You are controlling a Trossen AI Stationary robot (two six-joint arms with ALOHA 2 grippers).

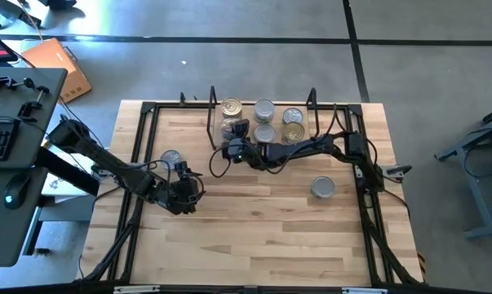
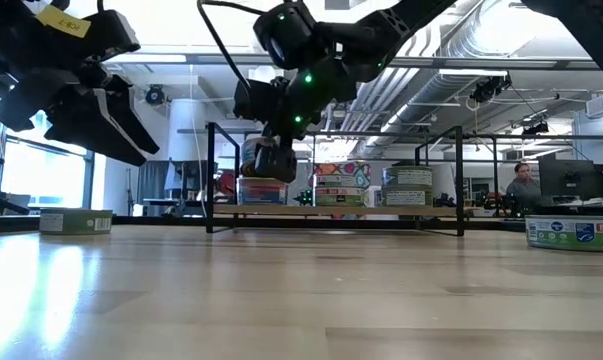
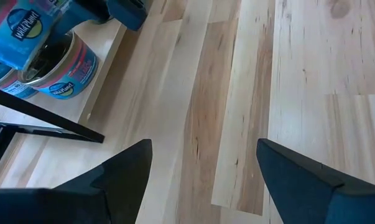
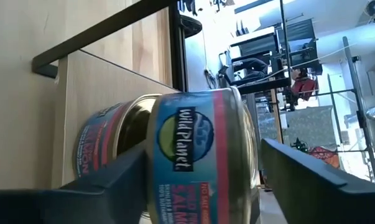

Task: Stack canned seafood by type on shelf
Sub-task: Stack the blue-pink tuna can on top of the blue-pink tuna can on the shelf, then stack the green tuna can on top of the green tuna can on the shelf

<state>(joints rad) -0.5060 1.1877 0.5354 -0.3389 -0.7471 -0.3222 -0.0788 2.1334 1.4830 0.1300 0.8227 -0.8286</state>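
The wooden table (image 1: 254, 237) carries everything, with a black frame (image 1: 144, 114) along its edges. At the far edge stands the shelf (image 2: 331, 211) — a low light-wood board between black wire uprights — holding cans in 3 groups, some stacked 2 high. The right arm reaches left across the table to the shelf's left end. Its right gripper (image 1: 234, 139) hangs at a blue-labelled salmon can (image 4: 203, 158) that sits on top of another can there; the fingers are spread to either side of it, and I cannot tell whether they touch it. The left gripper (image 3: 203, 168) hovers over bare wood at the left, jaws wide apart and empty. 2 cans remain off the shelf: one (image 1: 171, 158) at the left beside the left arm, another (image 1: 322, 188) at the right.
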